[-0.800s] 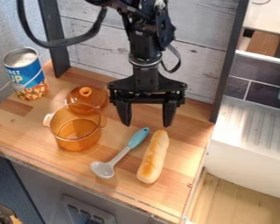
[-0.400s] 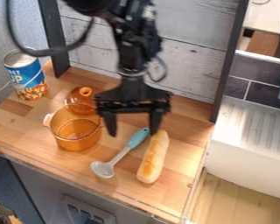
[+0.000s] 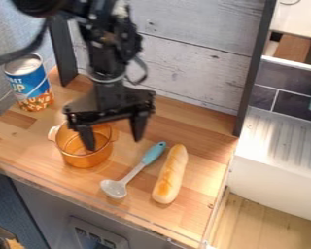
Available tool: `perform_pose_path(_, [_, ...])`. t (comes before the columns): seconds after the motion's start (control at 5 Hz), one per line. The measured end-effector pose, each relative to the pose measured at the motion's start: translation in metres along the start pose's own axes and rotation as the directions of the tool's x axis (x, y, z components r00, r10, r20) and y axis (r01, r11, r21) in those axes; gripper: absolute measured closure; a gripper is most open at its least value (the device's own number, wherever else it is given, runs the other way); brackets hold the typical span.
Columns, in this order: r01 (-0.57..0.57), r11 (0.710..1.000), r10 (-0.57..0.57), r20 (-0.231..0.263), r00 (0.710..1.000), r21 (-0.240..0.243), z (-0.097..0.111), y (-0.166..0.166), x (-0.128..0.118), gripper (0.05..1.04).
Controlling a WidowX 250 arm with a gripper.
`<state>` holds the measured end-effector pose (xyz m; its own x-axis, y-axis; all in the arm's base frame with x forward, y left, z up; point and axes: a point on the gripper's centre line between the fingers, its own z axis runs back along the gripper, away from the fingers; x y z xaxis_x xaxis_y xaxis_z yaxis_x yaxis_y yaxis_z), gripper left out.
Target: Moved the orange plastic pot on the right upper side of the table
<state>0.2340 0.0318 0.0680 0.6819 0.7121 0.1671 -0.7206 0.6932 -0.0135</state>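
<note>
The black gripper [image 3: 114, 144] hangs open over the right side of the orange pot, fingers spread apart and pointing down. Its left finger overlaps the pot's opening, while the right one is to the right of the pot's rim. The see-through orange plastic pot [image 3: 85, 159] stands upright on the left half of the wooden table [image 3: 200, 182], with a small handle showing on its left side. Part of its back rim is covered by the gripper. Whether a finger is inside the pot or only above it, I cannot tell.
A blue soup can [image 3: 29, 83] stands at the back left. In front of the gripper lies a spoon with a blue handle [image 3: 153, 153], and a bread loaf [image 3: 170, 174] is beside it on the right. A wooden back wall [image 3: 190, 63] and dark posts border the table.
The gripper has moved left and somewhat toward the camera, from behind the spoon and bread to over the pot. It now hides the orange lid. The pot has not moved.
</note>
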Motion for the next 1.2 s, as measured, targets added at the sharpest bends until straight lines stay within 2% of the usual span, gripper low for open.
perform_pose_path(0.2, [-0.254,0.967,0.254,0.058,0.966,-0.001,0.003,0.025,0.001,0.083])
perform_pose_path(0.4, [-0.478,0.878,0.478,0.059,0.876,-0.028,-0.004,0.044,0.005,0.083])
perform_pose_path(0.6, [-0.591,0.805,0.593,0.040,0.805,-0.038,-0.014,0.052,0.011,0.083])
perform_pose_path(0.8, [-0.656,0.755,0.656,0.035,0.754,-0.016,-0.027,0.057,0.015,0.083])
perform_pose_path(1.2, [-0.717,0.697,0.716,0.056,0.696,0.006,-0.050,0.057,0.032,0.083])
